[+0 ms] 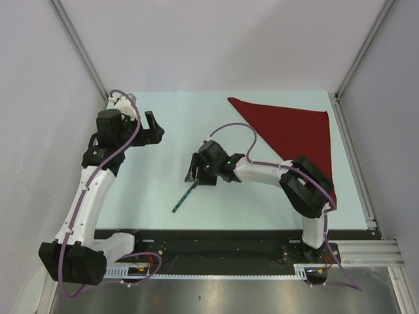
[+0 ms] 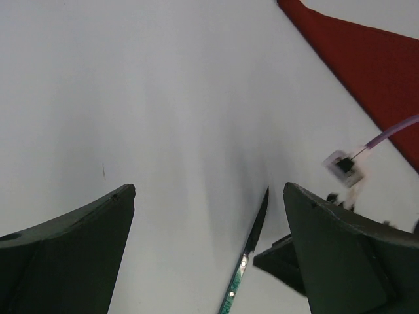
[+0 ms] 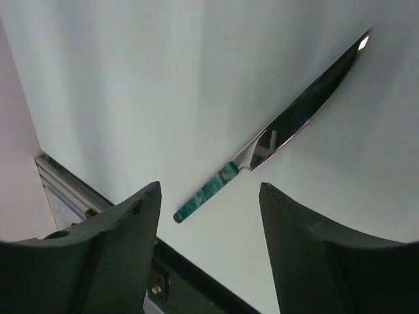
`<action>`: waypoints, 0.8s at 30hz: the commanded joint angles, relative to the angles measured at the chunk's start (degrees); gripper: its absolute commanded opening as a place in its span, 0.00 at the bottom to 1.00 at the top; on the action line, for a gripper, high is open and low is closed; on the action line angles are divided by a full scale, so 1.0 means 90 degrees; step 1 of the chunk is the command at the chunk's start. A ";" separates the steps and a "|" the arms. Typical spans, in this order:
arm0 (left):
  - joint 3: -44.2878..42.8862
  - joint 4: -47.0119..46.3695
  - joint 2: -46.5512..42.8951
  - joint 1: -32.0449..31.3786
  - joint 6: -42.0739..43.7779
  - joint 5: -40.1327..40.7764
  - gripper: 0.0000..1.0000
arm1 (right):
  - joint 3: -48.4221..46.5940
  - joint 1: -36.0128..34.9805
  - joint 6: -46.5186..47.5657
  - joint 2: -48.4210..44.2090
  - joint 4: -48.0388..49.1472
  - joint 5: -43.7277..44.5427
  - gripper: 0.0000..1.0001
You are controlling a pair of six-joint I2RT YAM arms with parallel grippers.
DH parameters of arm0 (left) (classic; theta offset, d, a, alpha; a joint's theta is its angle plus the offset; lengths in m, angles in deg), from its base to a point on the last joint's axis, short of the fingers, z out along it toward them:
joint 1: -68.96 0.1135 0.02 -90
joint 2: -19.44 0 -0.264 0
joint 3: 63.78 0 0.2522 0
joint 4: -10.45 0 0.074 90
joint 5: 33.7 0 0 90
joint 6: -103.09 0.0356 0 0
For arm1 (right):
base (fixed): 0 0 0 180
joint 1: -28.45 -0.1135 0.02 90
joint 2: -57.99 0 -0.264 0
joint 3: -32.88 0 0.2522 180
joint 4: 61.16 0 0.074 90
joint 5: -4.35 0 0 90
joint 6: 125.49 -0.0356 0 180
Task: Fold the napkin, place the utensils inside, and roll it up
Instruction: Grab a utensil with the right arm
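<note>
Lying flat on your pale table [image 1: 150,196] near the front edge is the slim knife [image 1: 185,197] with a teal-green handle and thin dark blade. Your right gripper [image 1: 195,175] hovers over its blade end, fingers spread. Further back, your left gripper [image 1: 156,127] is spread too, holding nothing. Farthest right, the dark red cloth napkin [image 1: 288,131] lies folded in a triangle.

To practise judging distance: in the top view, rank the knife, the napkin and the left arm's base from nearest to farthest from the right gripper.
1. Knife, just on the near side of the right gripper.
2. Napkin, at the far right.
3. Left arm's base, near-left corner.
</note>
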 commanded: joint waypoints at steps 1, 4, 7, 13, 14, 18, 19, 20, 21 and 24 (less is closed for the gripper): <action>0.0027 -0.0251 -0.0296 0.0067 0.0006 0.0015 1.00 | -0.0672 -0.0467 -0.0974 0.0499 -0.0172 -0.0251 0.65; 0.0037 -0.0271 -0.0345 0.0076 -0.0023 -0.0073 1.00 | -0.0741 -0.0663 -0.1325 0.0647 -0.0104 -0.0261 0.59; 0.0057 -0.0280 -0.0432 0.0096 -0.0033 -0.0180 1.00 | -0.0907 -0.0790 -0.1482 0.0833 -0.0376 -0.0096 0.59; 0.0105 -0.0339 -0.0589 0.0135 -0.0072 -0.0307 1.00 | -0.1259 -0.0995 -0.1755 0.1214 -0.0992 0.0110 0.58; 0.0125 -0.0349 -0.0608 0.0145 -0.0072 -0.0317 1.00 | -0.1317 -0.0995 -0.1785 0.1243 -0.1137 0.0120 0.58; 0.0154 -0.0407 -0.0725 0.0164 -0.0082 -0.0307 1.00 | -0.1289 -0.1015 -0.1863 0.1234 -0.1344 0.0276 0.58; 0.0164 -0.0398 -0.0716 0.0164 -0.0091 -0.0327 1.00 | -0.1269 -0.1024 -0.1902 0.1205 -0.1354 0.0325 0.58; 0.0164 -0.0417 -0.0726 0.0174 -0.0101 -0.0375 1.00 | -0.1259 -0.1034 -0.1902 0.1166 -0.1392 0.0364 0.58; 0.0164 -0.0427 -0.0726 0.0184 -0.0101 -0.0405 1.00 | -0.1269 -0.1044 -0.1883 0.1146 -0.1441 0.0490 0.59; 0.0174 -0.0437 -0.0745 0.0223 -0.0121 -0.0493 1.00 | -0.1250 -0.0986 -0.1824 0.1194 -0.1569 0.0530 0.59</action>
